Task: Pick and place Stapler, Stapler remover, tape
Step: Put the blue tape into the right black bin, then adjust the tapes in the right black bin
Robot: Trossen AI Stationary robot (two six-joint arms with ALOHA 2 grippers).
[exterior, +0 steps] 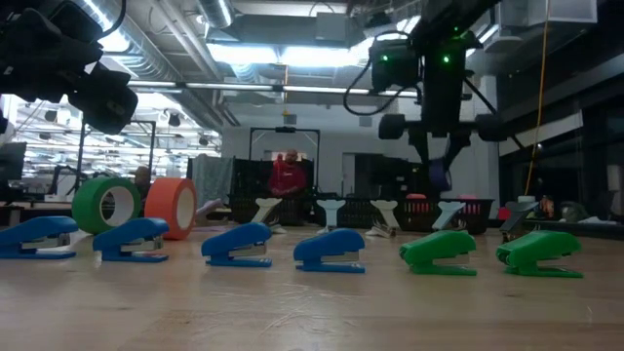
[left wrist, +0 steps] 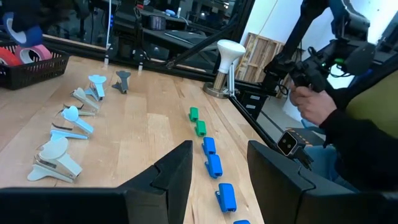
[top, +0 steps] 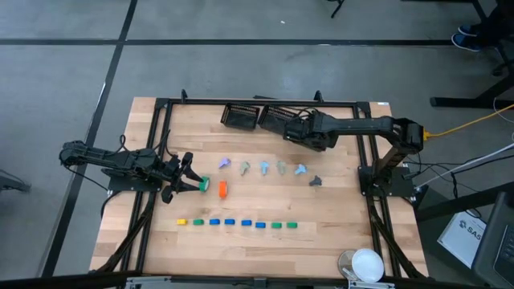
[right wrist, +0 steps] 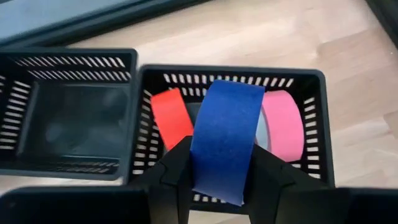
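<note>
The right gripper point(right wrist: 222, 171), clamped on the blue tape point(right wrist: 227, 124) above the basket point(right wrist: 230, 73) of red point(right wrist: 173, 115) and pink point(right wrist: 285, 121) rolls, should lower it squarely between them before releasing, while the left gripper point(top: 191, 178) waits part open beside the green roll point(top: 204, 185).

A lab: exposed ceiling ducts point(exterior: 166, 73), framed wooden robot table point(top: 265, 241).

Counted eight small staplers point(top: 237, 223) in a near row across the worktop point(top: 337, 245): one yellow and one green at the left, blue in the middle, two green at the right. Found pastel claw-shaped stapler removers point(top: 261, 167) lined up farther back. Saw green tape point(top: 204, 185) and orange tape point(top: 222, 189) on edge at the left. Saw blue tape point(right wrist: 225, 140) upright, clamped in the right hand point(right wrist: 219, 160) over the far basket point(right wrist: 324, 124) holding red tape point(right wrist: 173, 118) and pink tape point(right wrist: 283, 124).
</note>
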